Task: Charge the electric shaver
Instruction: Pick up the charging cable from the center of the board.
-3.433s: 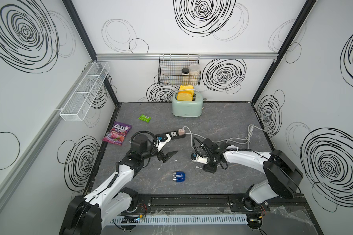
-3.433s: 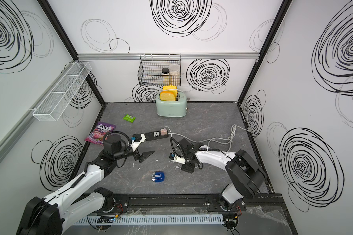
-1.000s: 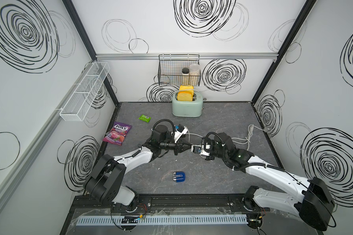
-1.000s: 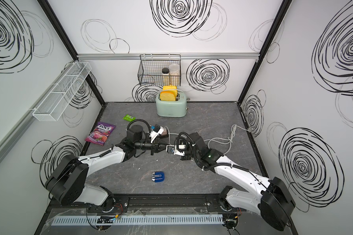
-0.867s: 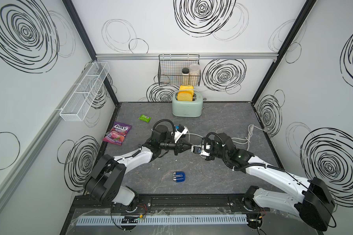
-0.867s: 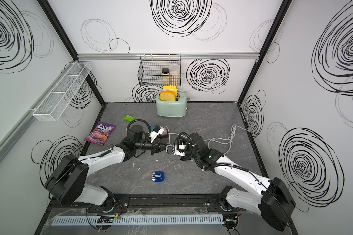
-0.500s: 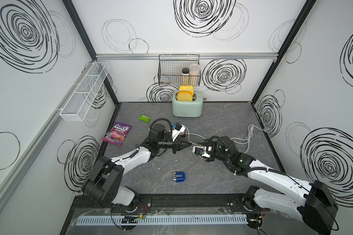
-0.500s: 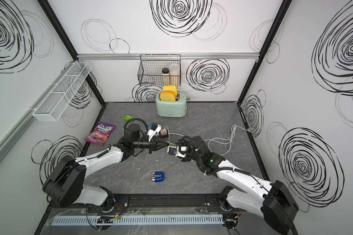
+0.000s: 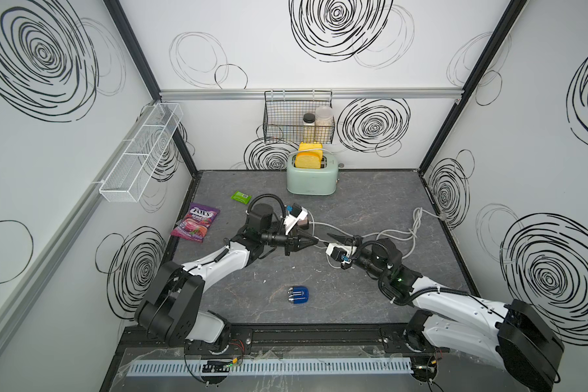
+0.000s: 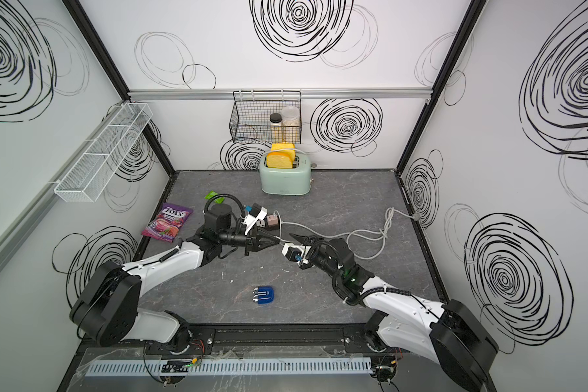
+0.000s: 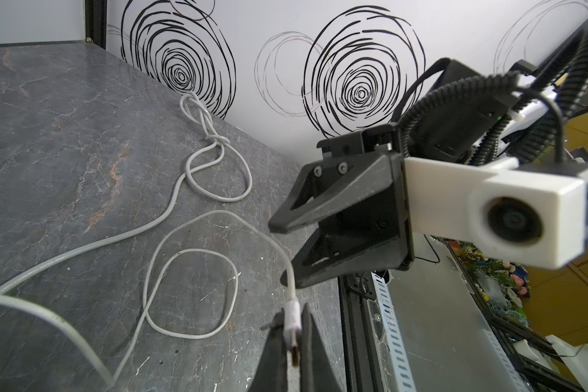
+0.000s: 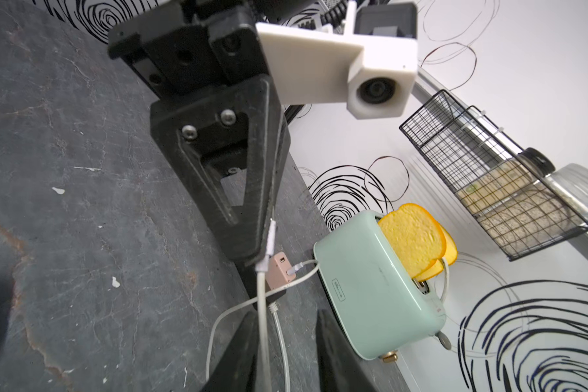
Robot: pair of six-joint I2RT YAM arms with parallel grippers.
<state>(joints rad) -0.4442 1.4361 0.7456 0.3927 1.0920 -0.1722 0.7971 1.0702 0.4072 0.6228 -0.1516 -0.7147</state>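
Shaver (image 9: 298, 295) — one, blue, lying flat on the grey table (image 9: 370, 200) near the front rail, with no lead attached. Its long axis runs across the table, silver heads toward the robot's left; its socket cannot be made out. Both grippers hang farther back over mid-table, tips facing each other. The shaver lies well apart from them, forward and slightly to the left, and neither arm is clearly nearer.

The left gripper (image 9: 314, 240) has its jaws pressed together on the free plug (image 11: 291, 320) of the thin white cable (image 11: 218, 212). The plug's metal end seems to point back toward the wrist. The right gripper (image 11: 279, 254) stands part-way open — the same cable runs loosely between its jaws, unpinched.

Judged from this, the plug must travel forward and down to the shaver.

Count:
- one pink charger cube (image 9: 304, 222)
- two white leads, the thin cable and a thicker knotted cord (image 11: 214, 139)
- one toaster (image 9: 311, 181) holding two bread slices (image 9: 308, 159)
- one sweet bag (image 9: 196, 225)
- one green packet (image 9: 241, 196)
- one wire basket (image 9: 282, 118) with two jars (image 9: 309, 127)
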